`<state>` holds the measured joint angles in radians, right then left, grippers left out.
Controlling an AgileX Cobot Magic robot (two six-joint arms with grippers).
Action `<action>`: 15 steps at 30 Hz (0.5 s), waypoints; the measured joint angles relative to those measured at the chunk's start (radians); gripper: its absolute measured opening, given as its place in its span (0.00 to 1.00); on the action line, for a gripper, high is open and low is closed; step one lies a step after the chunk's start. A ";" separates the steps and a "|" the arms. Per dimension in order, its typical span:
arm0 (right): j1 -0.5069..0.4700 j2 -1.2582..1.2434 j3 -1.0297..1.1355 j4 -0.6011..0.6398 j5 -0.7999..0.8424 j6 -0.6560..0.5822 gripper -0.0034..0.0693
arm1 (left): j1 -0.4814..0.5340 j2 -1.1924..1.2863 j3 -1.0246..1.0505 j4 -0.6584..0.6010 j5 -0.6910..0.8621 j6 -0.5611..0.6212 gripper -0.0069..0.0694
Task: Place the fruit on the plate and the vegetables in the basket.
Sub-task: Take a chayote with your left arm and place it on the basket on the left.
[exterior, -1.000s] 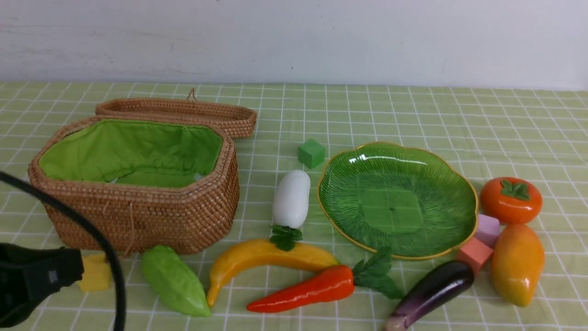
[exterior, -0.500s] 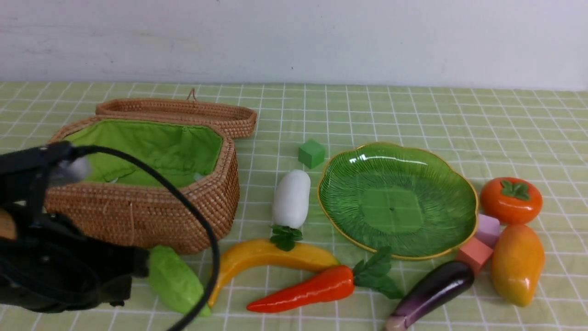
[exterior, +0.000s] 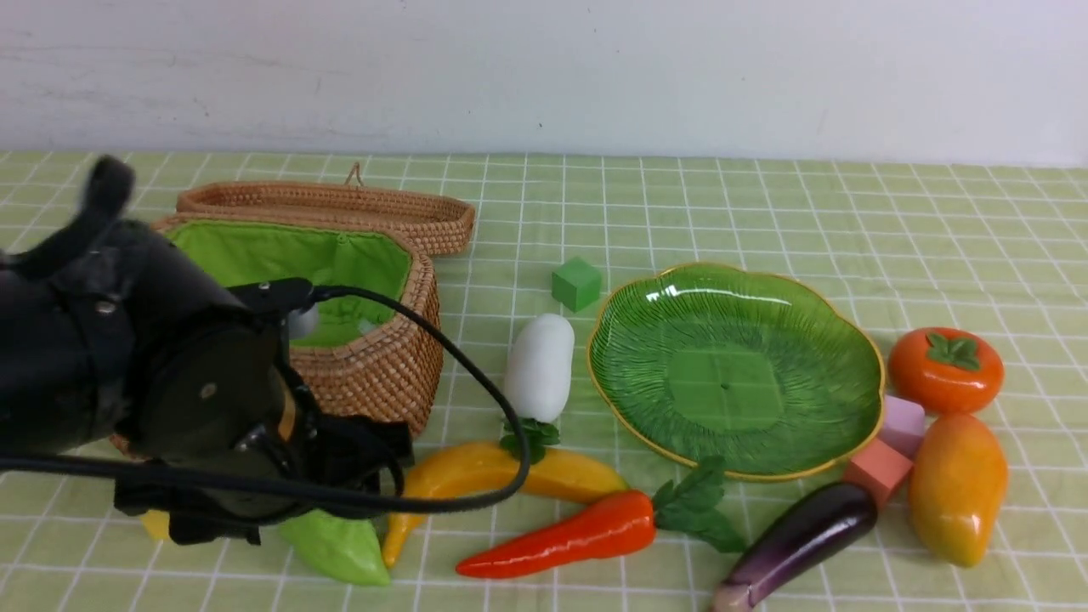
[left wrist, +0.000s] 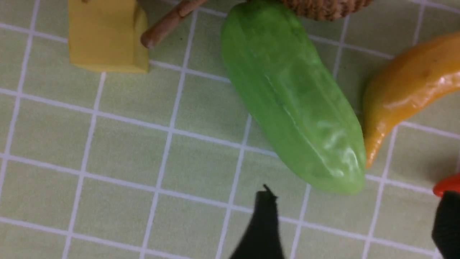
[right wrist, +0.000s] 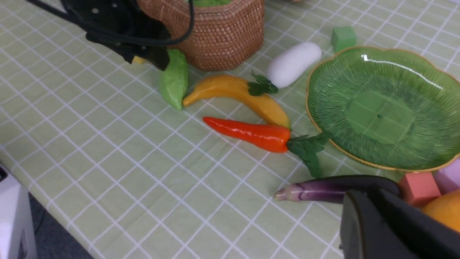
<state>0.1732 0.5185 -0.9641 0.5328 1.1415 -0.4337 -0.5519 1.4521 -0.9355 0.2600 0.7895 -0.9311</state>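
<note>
Green checked tablecloth [exterior: 765,195] covers the table in the front view. The brown basket [exterior: 374,374] sits on the left with its lid [exterior: 340,212] lying behind it. Only green cloth shows inside it, and the black left arm [exterior: 170,382] hides part of it. The green plate [exterior: 722,382] sits on the right with no toy on it.

The white radish [exterior: 538,365] lies between them, leaves at its near end. The banana [exterior: 501,476] lies sideways, thin end toward the gourd [exterior: 336,548]. The carrot [exterior: 569,535] points its tip left and nearer, with its leaves by the plate. The eggplant [exterior: 799,540] slants, far end by a red cube [exterior: 877,467]. The mango [exterior: 956,489] lies lengthwise, far to near. The persimmon [exterior: 945,370] sits behind it, leaf side up. A pink cube [exterior: 901,425] is between them. A green cube [exterior: 576,283] sits behind the radish.

From the left wrist, the gourd runs slanted from the basket's foot, with its thin end next to the banana's tip. A yellow block [left wrist: 104,36] lies off to one side. The left gripper [left wrist: 355,212] hangs over the cloth at the gourd's thin end. Its jaws are wide apart and hold nothing.

From the right wrist, the right gripper [right wrist: 363,208] sits high above the eggplant, and its jaws are closed together.
</note>
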 joint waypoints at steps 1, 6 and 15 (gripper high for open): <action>0.007 0.000 0.000 0.000 0.000 -0.003 0.09 | 0.004 0.017 0.000 0.004 -0.015 -0.011 0.92; 0.016 0.000 0.000 0.002 0.000 -0.005 0.09 | 0.009 0.079 -0.001 0.031 -0.085 -0.039 0.95; 0.035 0.000 0.000 0.003 0.005 -0.006 0.09 | 0.009 0.167 -0.003 0.180 -0.134 -0.162 0.81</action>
<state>0.2083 0.5185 -0.9641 0.5357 1.1467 -0.4394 -0.5431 1.6188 -0.9386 0.4404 0.6556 -1.0930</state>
